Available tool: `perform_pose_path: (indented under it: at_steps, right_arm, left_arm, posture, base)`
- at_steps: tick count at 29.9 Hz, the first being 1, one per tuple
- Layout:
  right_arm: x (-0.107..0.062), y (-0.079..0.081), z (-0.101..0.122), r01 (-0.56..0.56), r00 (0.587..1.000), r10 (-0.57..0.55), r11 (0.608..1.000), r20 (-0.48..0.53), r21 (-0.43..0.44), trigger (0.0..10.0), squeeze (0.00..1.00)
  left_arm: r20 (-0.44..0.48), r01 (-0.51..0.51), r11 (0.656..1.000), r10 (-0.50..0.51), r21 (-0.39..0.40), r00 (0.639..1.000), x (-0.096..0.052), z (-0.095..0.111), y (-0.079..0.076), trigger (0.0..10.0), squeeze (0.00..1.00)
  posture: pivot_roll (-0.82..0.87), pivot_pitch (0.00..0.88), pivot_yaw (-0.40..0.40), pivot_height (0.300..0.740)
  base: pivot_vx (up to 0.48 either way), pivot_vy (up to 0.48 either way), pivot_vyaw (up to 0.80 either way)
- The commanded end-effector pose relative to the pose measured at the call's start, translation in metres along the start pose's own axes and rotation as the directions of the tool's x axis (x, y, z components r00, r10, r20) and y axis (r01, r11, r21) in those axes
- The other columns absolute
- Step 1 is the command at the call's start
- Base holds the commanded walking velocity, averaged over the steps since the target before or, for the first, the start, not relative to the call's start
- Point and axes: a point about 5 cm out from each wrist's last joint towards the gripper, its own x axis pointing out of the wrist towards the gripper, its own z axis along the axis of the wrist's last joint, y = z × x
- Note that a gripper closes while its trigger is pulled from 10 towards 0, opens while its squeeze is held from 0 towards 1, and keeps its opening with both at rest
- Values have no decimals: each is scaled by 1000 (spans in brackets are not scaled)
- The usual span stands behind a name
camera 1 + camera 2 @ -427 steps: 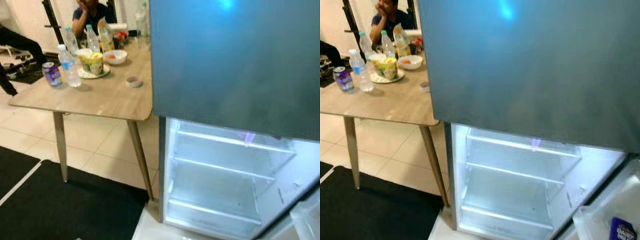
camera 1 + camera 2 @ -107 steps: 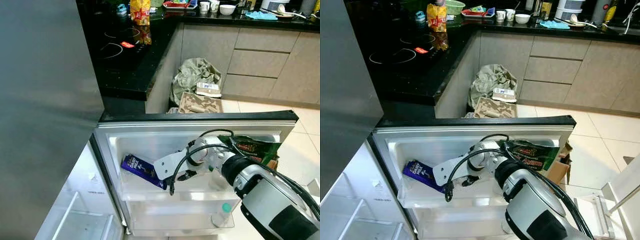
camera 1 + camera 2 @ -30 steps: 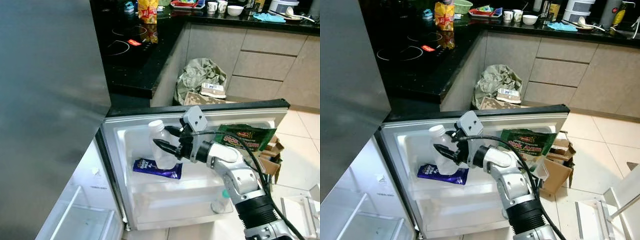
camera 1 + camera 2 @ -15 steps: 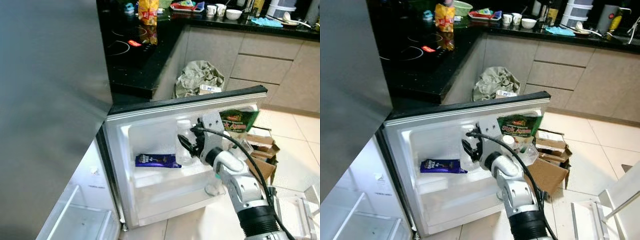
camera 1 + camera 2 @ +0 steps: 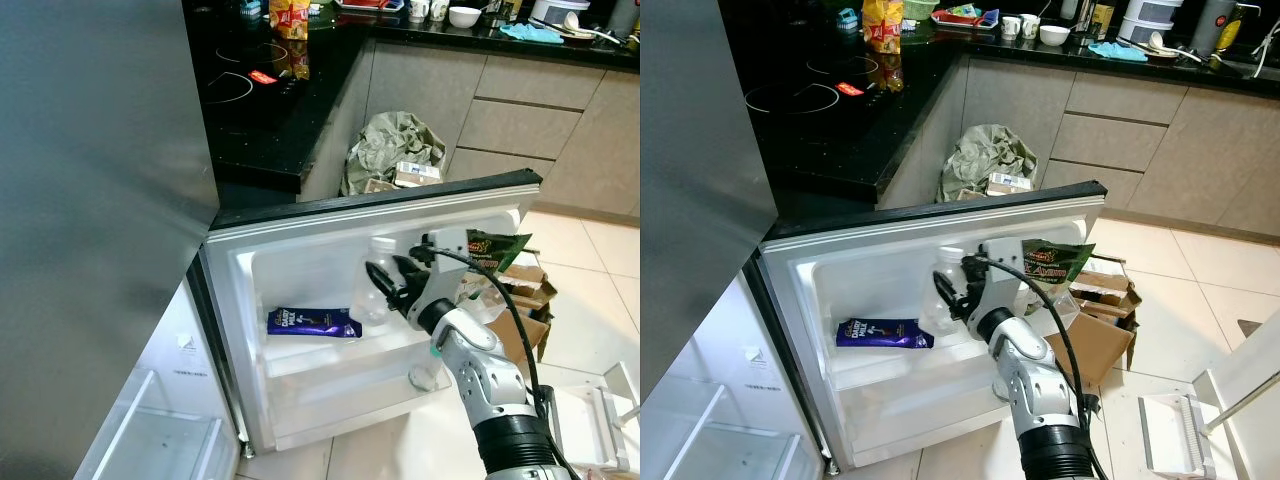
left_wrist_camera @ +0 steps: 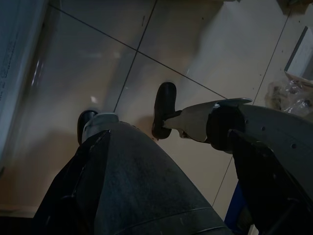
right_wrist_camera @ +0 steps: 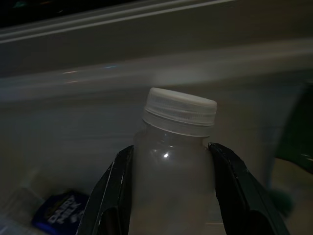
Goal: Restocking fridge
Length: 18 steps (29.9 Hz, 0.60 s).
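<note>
Since a second ago I've held the clear plastic bottle [image 7: 173,161] just right of the purple chocolate bar [image 5: 313,322]; right gripper [image 5: 385,285] clamps its upright neck, door shelf [image 5: 330,355] directly beneath. Left gripper [image 6: 146,196] idle; can't tell its fingers.

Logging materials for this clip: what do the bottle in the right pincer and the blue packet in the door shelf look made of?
Bottle: seemingly translucent plastic, with a cloudy wall, a small highlight and a ribbed white cap. Packet: probably glossy printed foil or film, lying flat; too small to tell which.
</note>
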Motion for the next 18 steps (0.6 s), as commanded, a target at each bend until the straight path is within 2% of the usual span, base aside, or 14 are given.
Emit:
perform_pose_path:
  at_steps: [1,6,11,15,17,18]
  right_arm:
    - [1,-2,4,34,998,-33,999,44,-22,0,0]
    - [0,-3,1,66,995,-64,997,73,-27,0,0]
    - [2,10,-3,0,993,-2,1000,116,13,0,0]
    - [3,11,-4,9,992,-10,1000,124,6,0,0]
    - [4,6,-4,60,990,-48,994,134,-87,0,0]
    - [4,6,-4,60,990,-48,994,134,-87,0,0]
  left_arm:
    - [-43,2,999,-3,-36,999,-2,-17,-2,10000,0]
    - [-43,2,999,-3,-35,999,-3,-17,-1,10000,0]
    - [-50,5,1000,-6,-22,999,-4,-17,1,10000,0]
    - [-51,6,1000,-7,-19,999,-5,-17,1,10000,0]
    - [-52,6,1000,-7,-15,999,-7,-18,4,10000,0]
    - [-52,6,1000,-7,-15,999,-7,-18,4,10000,0]
  posture:
    - [-142,78,-63,740]
    - [-136,84,-59,740]
    - [-132,102,-39,740]
    - [-130,107,-37,740]
    - [-126,119,-29,740]
    - [-126,119,-29,740]
  base:
    - [0,0,0]
    - [0,0,0]
    - [0,0,0]
    - [0,0,0]
    - [0,0,0]
    - [0,0,0]
